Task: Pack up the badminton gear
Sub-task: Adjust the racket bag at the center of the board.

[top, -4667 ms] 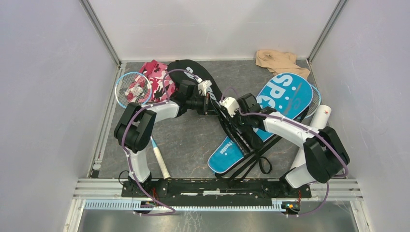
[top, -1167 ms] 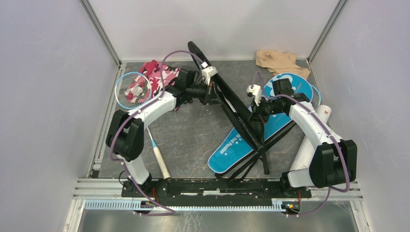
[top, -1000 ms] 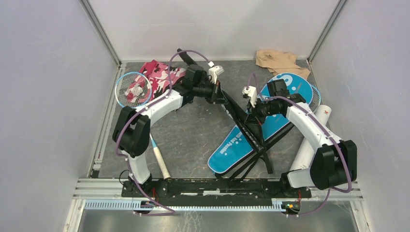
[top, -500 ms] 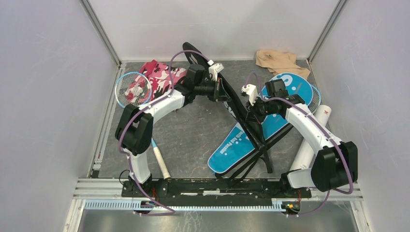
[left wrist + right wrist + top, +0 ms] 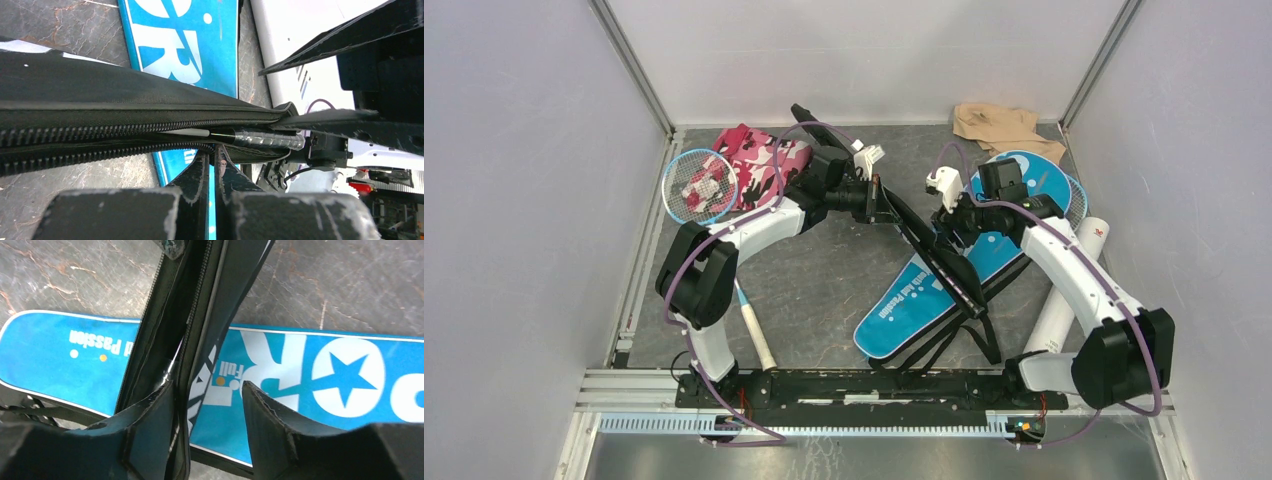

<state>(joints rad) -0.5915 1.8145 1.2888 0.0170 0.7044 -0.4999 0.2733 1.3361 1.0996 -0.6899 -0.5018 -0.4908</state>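
Black cover (image 5: 936,262) raised on edge at table centre, running 11 to 5 o'clock. Left gripper (image 5: 212,169) pinches its zipped edge. Right gripper (image 5: 207,390) stands spread alongside it. Blue cover (image 5: 902,302) lies flat beneath, toward 4 o'clock.

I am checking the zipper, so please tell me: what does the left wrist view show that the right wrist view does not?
Only left wrist: a racket handle inside the open black cover, and the shut left hand pinching its edge. Only right wrist: the white star. Both: the open right hand, the zipper and the blue cover.
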